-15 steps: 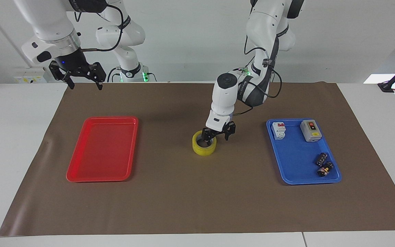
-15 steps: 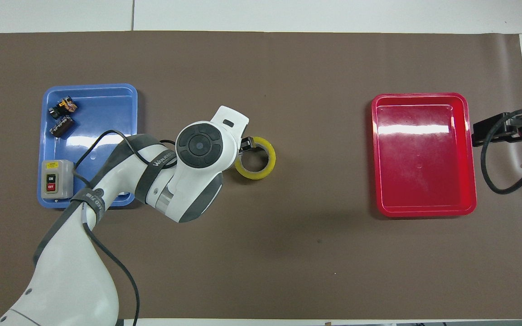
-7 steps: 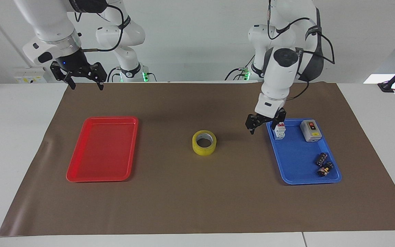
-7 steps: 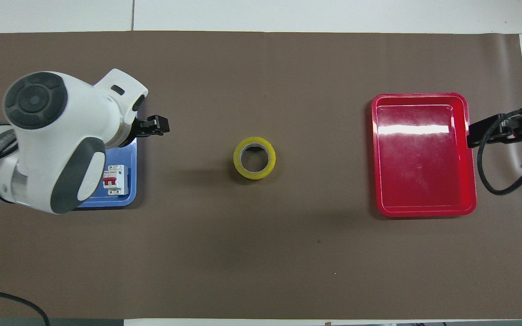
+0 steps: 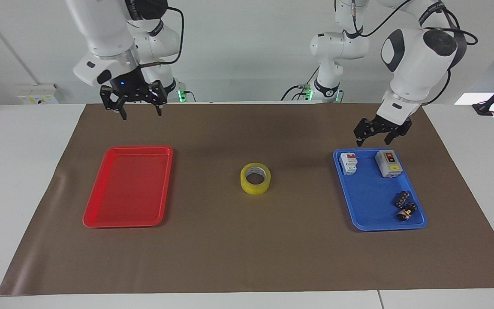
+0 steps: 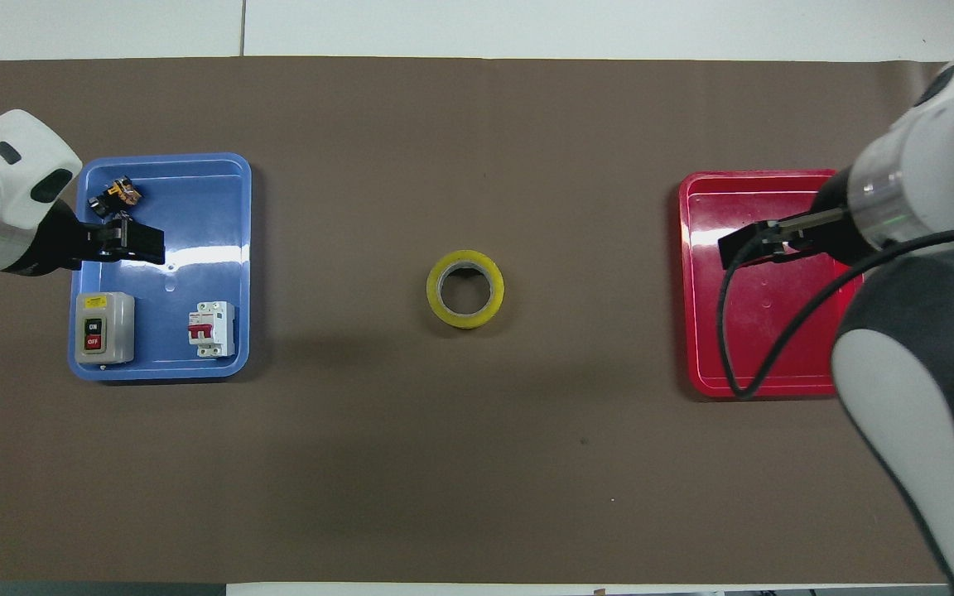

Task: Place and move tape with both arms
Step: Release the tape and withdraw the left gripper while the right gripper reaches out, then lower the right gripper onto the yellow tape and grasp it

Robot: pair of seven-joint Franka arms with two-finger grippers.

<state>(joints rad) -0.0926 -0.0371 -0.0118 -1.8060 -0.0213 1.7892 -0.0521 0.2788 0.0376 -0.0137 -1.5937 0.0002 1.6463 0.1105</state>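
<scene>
The yellow tape roll lies flat on the brown mat at the middle of the table, between the two trays; it also shows in the overhead view. Nothing touches it. My left gripper is open and empty, raised over the blue tray's edge nearest the robots; from above it covers part of that tray. My right gripper is open and empty, up in the air by the red tray's robot-side end; from above it hangs over that tray.
The blue tray holds a grey switch box, a white breaker and small black parts. The red tray has nothing in it. The brown mat covers the table.
My left gripper let go of the tape, rose and swung away to over the blue tray. My right gripper moved from the table's end to over the red tray. The tape stayed put.
</scene>
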